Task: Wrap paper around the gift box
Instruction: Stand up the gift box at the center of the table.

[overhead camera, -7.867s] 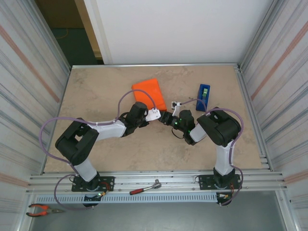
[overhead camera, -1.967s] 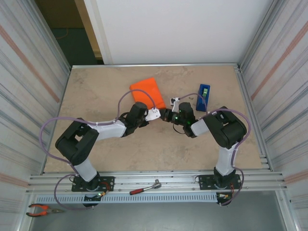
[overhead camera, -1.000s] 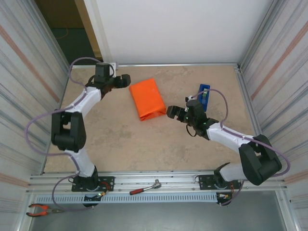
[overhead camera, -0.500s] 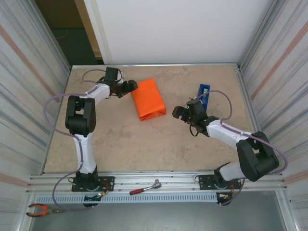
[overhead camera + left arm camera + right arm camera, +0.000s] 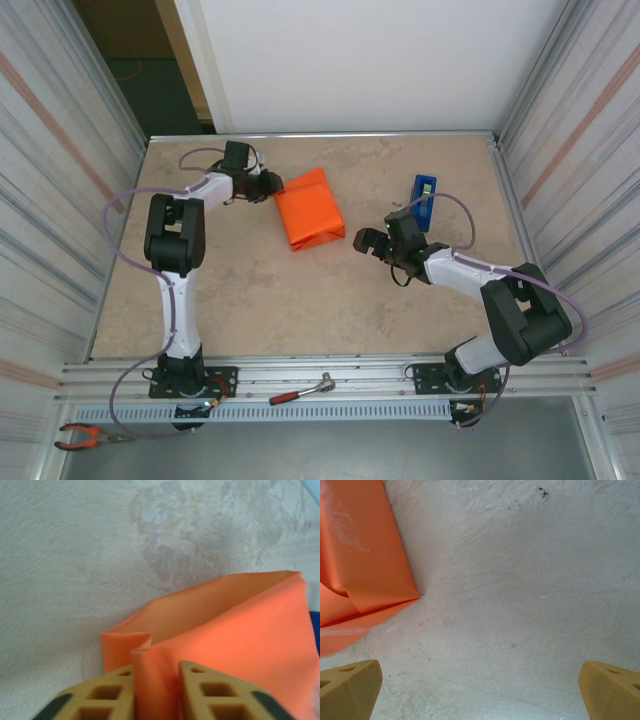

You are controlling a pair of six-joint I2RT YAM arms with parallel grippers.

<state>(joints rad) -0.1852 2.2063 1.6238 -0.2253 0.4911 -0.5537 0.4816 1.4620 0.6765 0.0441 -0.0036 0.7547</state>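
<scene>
Left arm reaches far across the tabletop (image 5: 250, 290) toward its far-left quarter. The left gripper (image 5: 268, 185) sits at the left far corner of the paper (image 5: 308, 208). In the left wrist view the left gripper (image 5: 157, 672) has its two tan fingers (image 5: 200, 690) drawn close together, pinching an upright fold of the paper (image 5: 240, 630) between them. The fold's top edge curls over just above the fingertips. Beyond the pinch, one flap stands up off the surface, with mottled beige tabletop (image 5: 75, 555) behind it.

The paper is bright orange and forms a box-sized parcel. It lies in the far half of the tabletop, a little left of the middle and turned at a slant to the edges. What it wraps is hidden.

Right of the parcel, the right gripper (image 5: 362, 240) is close to its near right corner but apart from it. In the right wrist view the right gripper (image 5: 480, 685) is spread wide with nothing between its fingers — tan fingertips (image 5: 350, 682) at the bottom corners, bare tabletop (image 5: 520, 580) between. A folded orange corner of the paper (image 5: 365, 555) shows at upper left, clear of both tips.

Further right, a blue tape dispenser (image 5: 423, 197) stands upright toward the right edge of the tabletop, just behind the right arm's wrist.

Off the near edge, a red-handled ratchet (image 5: 300, 390) lies on the metal rail between the two arm bases.
</scene>
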